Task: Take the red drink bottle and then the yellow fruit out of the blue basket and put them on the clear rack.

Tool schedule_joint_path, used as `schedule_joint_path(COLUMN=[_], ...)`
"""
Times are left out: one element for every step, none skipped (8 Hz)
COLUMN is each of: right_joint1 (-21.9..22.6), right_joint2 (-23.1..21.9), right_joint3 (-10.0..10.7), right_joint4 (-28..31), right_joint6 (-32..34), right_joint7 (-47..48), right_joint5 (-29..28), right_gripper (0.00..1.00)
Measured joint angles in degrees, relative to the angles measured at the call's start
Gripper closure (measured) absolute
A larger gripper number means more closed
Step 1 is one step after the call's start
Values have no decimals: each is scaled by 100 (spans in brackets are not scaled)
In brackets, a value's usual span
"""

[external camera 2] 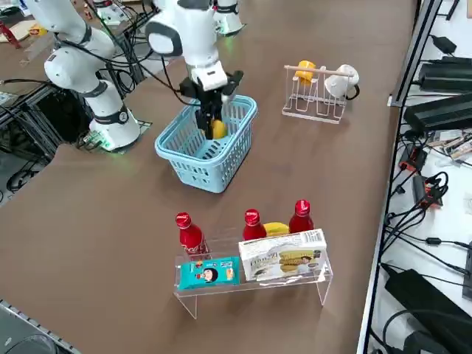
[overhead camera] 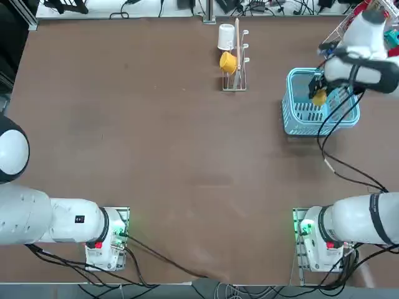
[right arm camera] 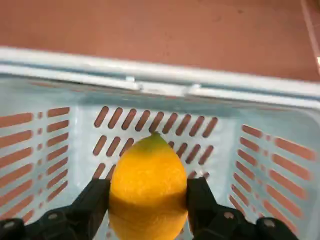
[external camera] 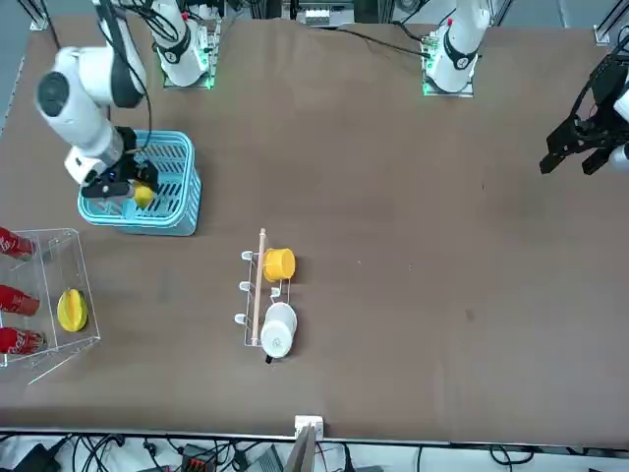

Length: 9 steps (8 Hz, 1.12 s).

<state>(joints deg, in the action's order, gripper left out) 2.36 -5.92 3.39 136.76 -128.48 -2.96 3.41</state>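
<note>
My right gripper (external camera 2: 214,122) reaches down into the blue basket (external camera 2: 199,169) and is shut on the yellow fruit (right arm camera: 147,185). Its black fingers (right arm camera: 92,200) press the fruit from both sides. The fruit (overhead camera: 319,97) sits inside the basket's walls (overhead camera: 290,118); whether it touches the floor I cannot tell. In the front view the fruit (external camera: 143,196) shows between the fingers over the basket (external camera: 167,221). No other object shows in the basket. Three red drink bottles (external camera 2: 253,223) stand on the clear rack (external camera 2: 251,284).
The rack also holds a larger oval yellow fruit (external camera 2: 276,228), a blue snack packet (external camera 2: 209,273) and a white box (external camera 2: 282,256). A thin peg stand (external camera 2: 317,92) with a yellow-orange cup (overhead camera: 228,61) and a white cup (overhead camera: 225,36) stands farther along the table.
</note>
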Motion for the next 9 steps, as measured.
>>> schedule_joint_path(right_joint1=[-36, -142, -293, -486, -699, -920, -1141, -1356, -1517], right_joint2=[-25, 15, 119, 286, 518, 836, 1203, 1582, 1942], right_joint3=[16, 28, 48, 61, 70, 79, 87, 90, 92], right_joint4=[-487, -961, -1422, -1797, -2041, -2258, -2490, -2750, -3001], right_joint6=[643, 1196, 1634, 1855, 1875, 1793, 1601, 1384, 1155], right_joint7=[-13, -167, -487, -867, -1289, -1794, -2326, -2846, -3282], right_joint5=[13, 32, 81, 276, 601, 884, 1040, 1088, 1114], right_gripper=[13, 13, 13, 13, 13, 13, 13, 13, 13])
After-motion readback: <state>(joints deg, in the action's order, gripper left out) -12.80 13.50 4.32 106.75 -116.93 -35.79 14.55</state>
